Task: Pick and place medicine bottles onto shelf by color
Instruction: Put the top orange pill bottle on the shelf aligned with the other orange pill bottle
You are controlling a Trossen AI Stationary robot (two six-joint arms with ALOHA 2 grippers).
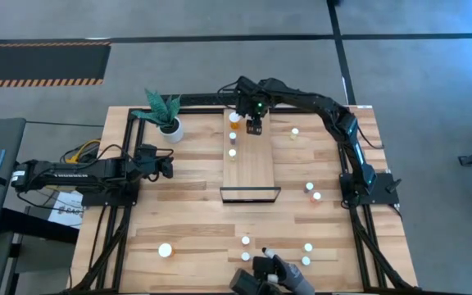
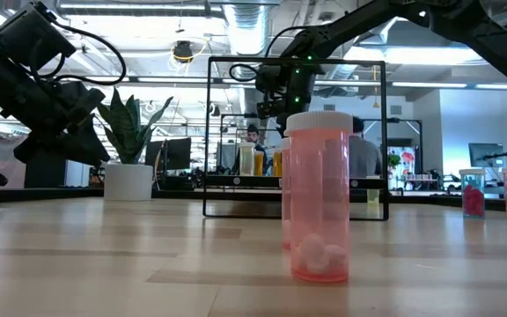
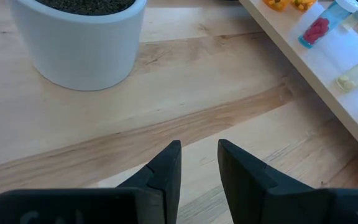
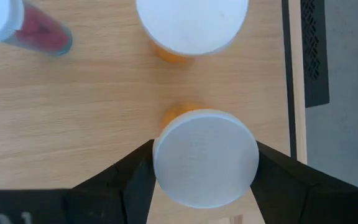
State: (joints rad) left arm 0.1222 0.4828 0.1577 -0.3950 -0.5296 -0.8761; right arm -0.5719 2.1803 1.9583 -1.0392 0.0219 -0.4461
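Note:
The shelf (image 1: 250,168) is a long light-wood board in the middle of the table, with a black frame (image 1: 250,194) at its near end. Three medicine bottles (image 1: 234,139) stand along its left edge. Over its far end my right gripper (image 1: 255,126) points down, part open around an orange bottle with a white cap (image 4: 205,157). Beside that one stand another orange bottle (image 4: 191,25) and one with red contents (image 4: 39,34). My left gripper (image 3: 199,152) waits slightly open over bare table, near the white plant pot (image 3: 79,37). My right gripper has the orange bottle's white cap (image 4: 166,163) between its two fingers (image 4: 132,180), one on each side of the cap's rim. The fingers come from above, pointing down. The bottle is upright below them; the cap hides whether its base rests on the shelf.
Loose bottles lie scattered on the table: right of the shelf (image 1: 295,131) (image 1: 312,192), and several near the front edge (image 1: 165,250) (image 1: 245,241) (image 1: 307,247). One pink bottle (image 2: 319,198) stands close before the low camera. The potted plant (image 1: 169,123) stands left of the shelf's far end.

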